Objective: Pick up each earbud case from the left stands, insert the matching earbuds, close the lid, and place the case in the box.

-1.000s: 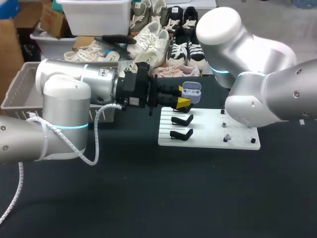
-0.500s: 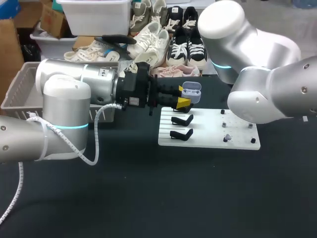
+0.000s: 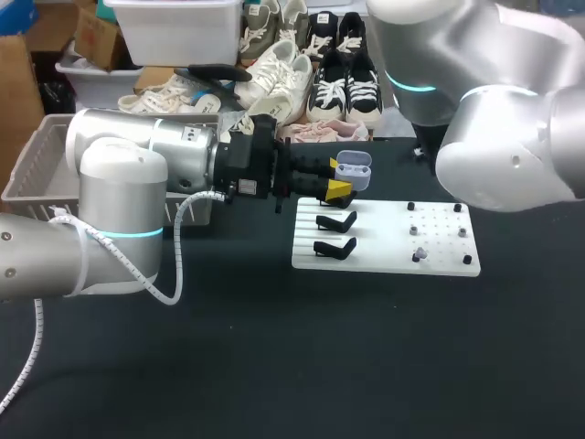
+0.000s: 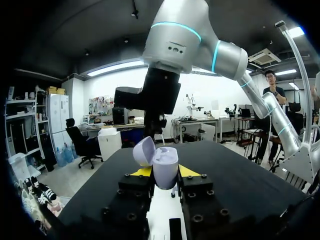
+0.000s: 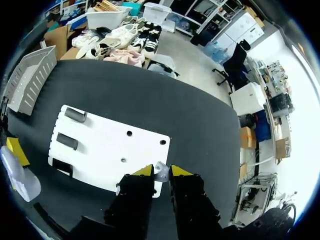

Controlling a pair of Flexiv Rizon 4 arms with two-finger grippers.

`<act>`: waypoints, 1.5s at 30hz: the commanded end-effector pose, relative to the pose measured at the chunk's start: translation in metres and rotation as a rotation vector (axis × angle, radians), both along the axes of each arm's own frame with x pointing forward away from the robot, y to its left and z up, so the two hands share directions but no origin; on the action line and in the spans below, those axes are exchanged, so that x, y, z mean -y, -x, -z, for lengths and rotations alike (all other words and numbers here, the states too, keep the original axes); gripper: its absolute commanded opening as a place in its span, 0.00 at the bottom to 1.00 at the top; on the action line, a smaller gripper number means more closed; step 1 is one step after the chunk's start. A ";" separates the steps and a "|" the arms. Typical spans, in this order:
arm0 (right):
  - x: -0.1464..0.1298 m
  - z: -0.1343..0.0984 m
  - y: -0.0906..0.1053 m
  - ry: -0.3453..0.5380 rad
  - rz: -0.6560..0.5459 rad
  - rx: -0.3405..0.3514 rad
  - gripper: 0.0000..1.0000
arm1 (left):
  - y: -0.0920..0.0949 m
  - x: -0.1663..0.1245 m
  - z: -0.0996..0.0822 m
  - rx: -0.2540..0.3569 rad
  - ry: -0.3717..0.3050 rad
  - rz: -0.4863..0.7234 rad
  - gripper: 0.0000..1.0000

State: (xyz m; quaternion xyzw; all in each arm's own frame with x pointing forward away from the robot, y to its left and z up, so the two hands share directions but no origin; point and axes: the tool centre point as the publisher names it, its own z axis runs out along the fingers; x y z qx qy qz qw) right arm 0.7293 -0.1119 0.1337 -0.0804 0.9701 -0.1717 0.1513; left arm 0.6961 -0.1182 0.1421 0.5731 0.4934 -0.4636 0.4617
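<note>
**Visitor:** That dark table (image 3: 274, 366) looks busy. How far along are you?

**Me:** Start at my left end effector (image 3: 339, 188). It is clamped on the earbud case (image 3: 353, 168), one yellow tip on each side. The lid is flipped up, and the case hangs in the air over the far left corner of the white board (image 3: 384, 249). My right end effector (image 5: 156, 171) is pinched on something small and pale, which I take to be an earbud (image 5: 160, 170). It is raised well above the board, out past the case.

**Visitor:** So what is done, and what is left?

**Me:** One case is off its stand and open, and I judge that one earbud has been picked up. The earbuds are not yet seated, the lid is not closed, and the case has not gone to the grey basket (image 3: 32, 178) at the table's left. The three black stands (image 3: 335, 221) that show from the head view carry no case. I cannot tell whether a case already lies in the basket. The small dark pegs (image 3: 414, 231) on the board's right half are too small for me to say what sits on them.

**Visitor:** What changed in the last second?

**Me:** My right arm has lifted and swung toward the back. It covered the board's right end before, and now that end is in plain view. My left arm and the case have not shifted.
</note>
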 end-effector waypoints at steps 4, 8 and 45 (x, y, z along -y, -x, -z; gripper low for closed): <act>-0.029 -0.059 0.049 -0.007 -0.077 0.110 0.00 | 0.000 0.000 0.000 0.001 0.002 0.001 0.00; -0.048 -0.075 0.063 -0.019 -0.119 0.112 0.00 | 0.000 0.000 0.000 0.001 0.002 0.001 0.00; -0.127 -0.083 0.091 -0.068 0.025 0.047 0.00 | 0.000 0.000 0.000 0.001 0.002 0.001 0.00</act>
